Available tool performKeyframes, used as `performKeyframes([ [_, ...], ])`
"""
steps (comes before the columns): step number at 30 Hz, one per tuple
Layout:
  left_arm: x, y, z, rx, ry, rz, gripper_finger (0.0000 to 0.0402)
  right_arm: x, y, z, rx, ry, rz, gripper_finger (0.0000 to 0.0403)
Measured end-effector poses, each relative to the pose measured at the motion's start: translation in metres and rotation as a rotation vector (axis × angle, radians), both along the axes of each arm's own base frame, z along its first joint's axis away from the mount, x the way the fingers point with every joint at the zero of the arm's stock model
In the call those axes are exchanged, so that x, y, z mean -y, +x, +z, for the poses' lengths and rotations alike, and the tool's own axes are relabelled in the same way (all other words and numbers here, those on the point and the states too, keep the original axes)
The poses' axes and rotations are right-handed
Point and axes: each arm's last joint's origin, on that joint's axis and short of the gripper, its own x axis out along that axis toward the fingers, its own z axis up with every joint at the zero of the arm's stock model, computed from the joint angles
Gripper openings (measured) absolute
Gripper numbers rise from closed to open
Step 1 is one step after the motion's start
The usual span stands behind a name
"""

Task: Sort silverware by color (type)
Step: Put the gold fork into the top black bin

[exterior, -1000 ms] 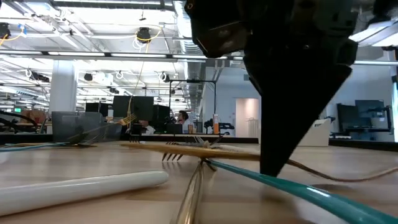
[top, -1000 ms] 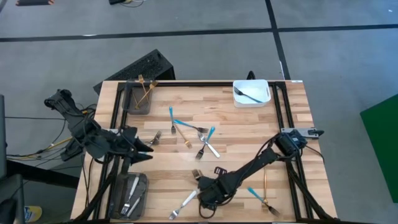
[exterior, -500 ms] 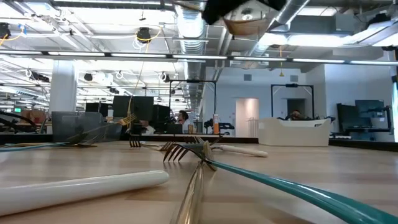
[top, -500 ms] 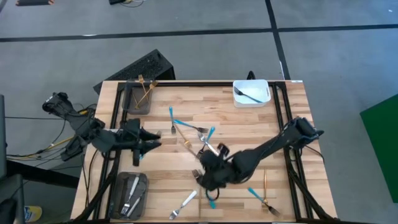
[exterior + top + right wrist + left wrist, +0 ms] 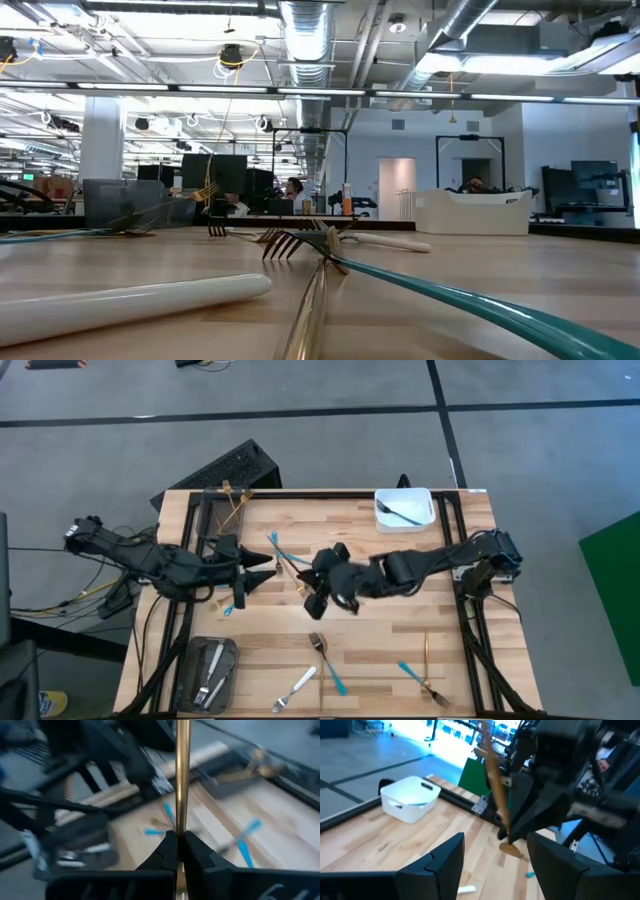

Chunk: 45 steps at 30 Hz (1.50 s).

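I'm holding a gold fork [image 5: 182, 775] pinched in the right gripper [image 5: 178, 841], jaws closed tight on its shaft; in the right wrist view the fork is running straight up the middle of the frame, long axis in line with the fingers. In the high view the right gripper [image 5: 322, 592] is sitting at centre frame, and the left gripper [image 5: 258, 570] is just to its left, fingers spread wide with nothing between them. In the left wrist view the fork [image 5: 492, 775] is standing steeply, leaning a little, in the upper middle of the frame, beyond the gap between the left fingers [image 5: 445, 857].

I'm judging this as a handover: the fork is lying ahead of the open left jaws, with its shaft crossing their line. The tray with gold forks [image 5: 222, 517] is in the upper left of the high view, nearer the left arm.

The white bin [image 5: 404, 509] is sitting upper right; blue forks [image 5: 283, 556] are lying centre, and more silverware [image 5: 312, 665] is scattered along the bottom, near the tray [image 5: 208, 672] at lower left
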Motion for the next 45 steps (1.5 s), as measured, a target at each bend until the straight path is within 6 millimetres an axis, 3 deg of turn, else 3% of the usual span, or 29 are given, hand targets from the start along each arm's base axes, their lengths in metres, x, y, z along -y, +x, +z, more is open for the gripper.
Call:
performKeyframes([
  [2, 0.001, 0.007, -0.001, 0.007, 0.028, 0.002, 0.0204, 0.000, 0.000, 0.007, 0.037, -0.021, 0.039, 0.0024],
  [11, -0.006, 0.027, 0.007, 0.117, 0.113, -0.003, 0.0191, 0.000, 0.003, 0.003, 0.005, -0.067, 0.129, 0.0025],
  [14, -0.013, 0.029, 0.007, 0.119, 0.102, -0.021, 0.0149, 0.002, 0.003, 0.002, 0.000, -0.065, 0.123, 0.0025],
  [20, -0.028, 0.032, 0.006, 0.113, 0.062, -0.020, 0.0019, 0.015, 0.006, 0.003, 0.016, -0.003, 0.056, 0.0048],
  [25, -0.049, 0.030, -0.008, -0.032, 0.036, 0.086, 0.0012, 0.045, 0.010, 0.004, 0.069, 0.153, -0.086, 0.0084],
  [27, -0.061, 0.028, -0.016, -0.143, 0.048, 0.134, 0.0009, 0.059, 0.010, 0.005, 0.087, 0.213, -0.147, 0.0097],
  [32, -0.104, 0.005, -0.007, -0.414, 0.063, 0.285, 0.0007, 0.079, 0.011, -0.001, 0.041, 0.318, -0.142, 0.0125],
  [38, -0.159, -0.027, -0.006, -0.627, 0.102, 0.487, 0.0008, 0.081, 0.009, -0.007, -0.045, 0.288, -0.073, 0.0143],
  [45, -0.222, -0.052, -0.034, -0.754, -0.120, 0.579, 0.0007, 0.081, 0.004, -0.014, -0.151, 0.227, -0.051, 0.0143],
])
